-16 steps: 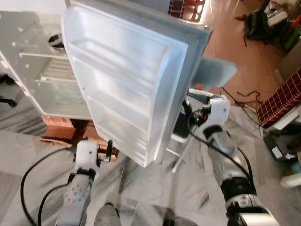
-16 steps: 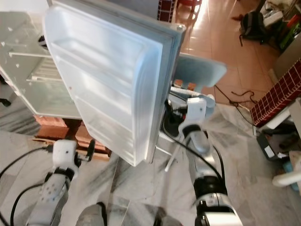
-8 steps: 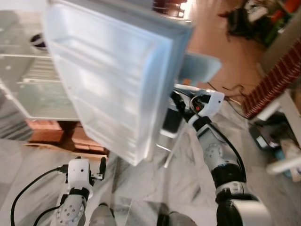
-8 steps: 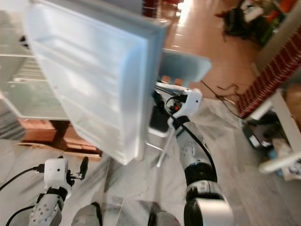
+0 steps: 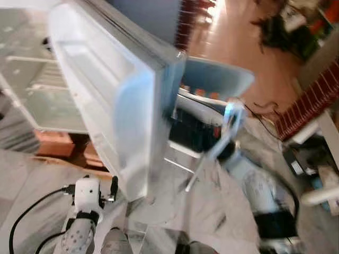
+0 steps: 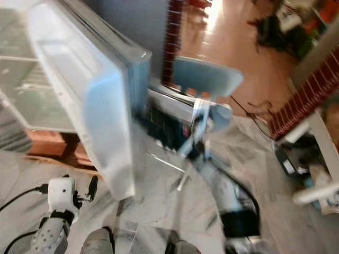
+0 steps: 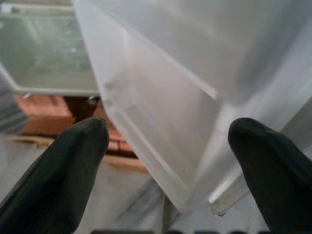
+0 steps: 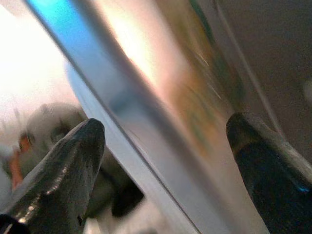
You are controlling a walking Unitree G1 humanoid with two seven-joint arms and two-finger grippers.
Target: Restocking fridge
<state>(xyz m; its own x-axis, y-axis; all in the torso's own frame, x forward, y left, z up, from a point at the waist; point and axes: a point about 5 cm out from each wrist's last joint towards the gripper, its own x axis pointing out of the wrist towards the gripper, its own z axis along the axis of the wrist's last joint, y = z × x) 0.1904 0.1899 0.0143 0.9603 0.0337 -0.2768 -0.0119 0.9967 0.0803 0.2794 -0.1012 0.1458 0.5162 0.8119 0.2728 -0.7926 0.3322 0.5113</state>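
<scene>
Fridge (image 5: pixel 37 90) stood open on brick supports at the left of the head views, its white interior and shelves in sight. Fridge door (image 5: pixel 114 114) hung swung out, inner racks facing left, its outer edge turned toward the camera; lower corner of the door hung over the marble floor (image 5: pixel 212 206). Pale blue chair (image 5: pixel 214 79) stood just beyond the door's outer edge, with a folding chair's dark seat in front of it.

Right arm reached up beside the door's outer side, badly motion-blurred. Right gripper (image 8: pixel 165 141) spread wide, its fingers (image 8: pixel 68 165) straddling a blurred blue-white edge close to the lens. Left gripper (image 7: pixel 168 141) also spread wide, held low, pointing at the door's lower inner corner, not touching it.
</scene>
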